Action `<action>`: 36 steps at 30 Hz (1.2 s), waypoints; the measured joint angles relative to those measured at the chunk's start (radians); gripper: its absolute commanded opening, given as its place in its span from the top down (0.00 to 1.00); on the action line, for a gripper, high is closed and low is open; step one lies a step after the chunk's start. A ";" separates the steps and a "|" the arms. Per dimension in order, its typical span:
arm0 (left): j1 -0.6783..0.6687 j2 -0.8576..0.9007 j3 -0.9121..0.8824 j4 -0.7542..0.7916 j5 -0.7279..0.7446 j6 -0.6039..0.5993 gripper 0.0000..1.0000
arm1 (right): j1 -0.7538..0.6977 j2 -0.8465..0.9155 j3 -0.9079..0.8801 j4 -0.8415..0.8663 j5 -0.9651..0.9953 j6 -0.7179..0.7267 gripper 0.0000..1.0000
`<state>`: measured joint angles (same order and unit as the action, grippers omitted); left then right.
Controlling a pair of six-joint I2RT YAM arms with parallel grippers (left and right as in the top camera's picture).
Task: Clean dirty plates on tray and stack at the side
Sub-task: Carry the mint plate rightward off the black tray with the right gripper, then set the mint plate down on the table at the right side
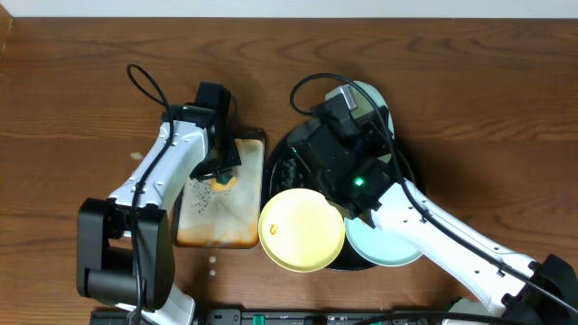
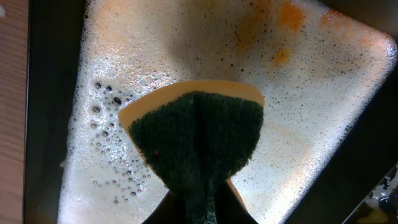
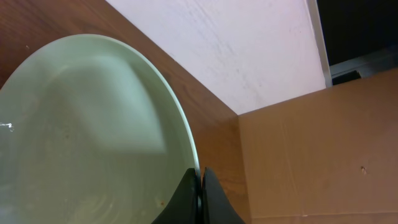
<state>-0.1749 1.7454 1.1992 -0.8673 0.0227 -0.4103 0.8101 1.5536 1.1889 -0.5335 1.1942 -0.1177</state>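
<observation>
My right gripper (image 1: 346, 110) is shut on the rim of a pale mint plate (image 1: 371, 96) and holds it tilted over the far side of the black tray (image 1: 287, 155). In the right wrist view the fingers (image 3: 200, 177) pinch that plate's edge (image 3: 93, 124). A pale yellow plate (image 1: 302, 228) with a small orange smear lies on the tray's front left. A second mint plate (image 1: 386, 246) lies front right, partly under my right arm. My left gripper (image 1: 218, 168) is shut on a green and yellow sponge (image 2: 196, 134).
The sponge hangs over a small rectangular tray (image 1: 221, 224) covered in foam and orange stains; the foam also shows in the left wrist view (image 2: 311, 99). A cardboard box (image 3: 311, 155) stands beyond the table's far edge. Cables loop above both arms.
</observation>
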 measured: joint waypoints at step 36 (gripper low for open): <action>0.000 0.000 0.000 0.000 0.000 0.000 0.88 | -0.128 -0.029 -0.001 -0.121 -0.177 0.106 0.99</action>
<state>-0.1749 1.7454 1.1992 -0.8669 0.0227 -0.4103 0.6823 1.5246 1.1881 -0.6548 1.0176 -0.0116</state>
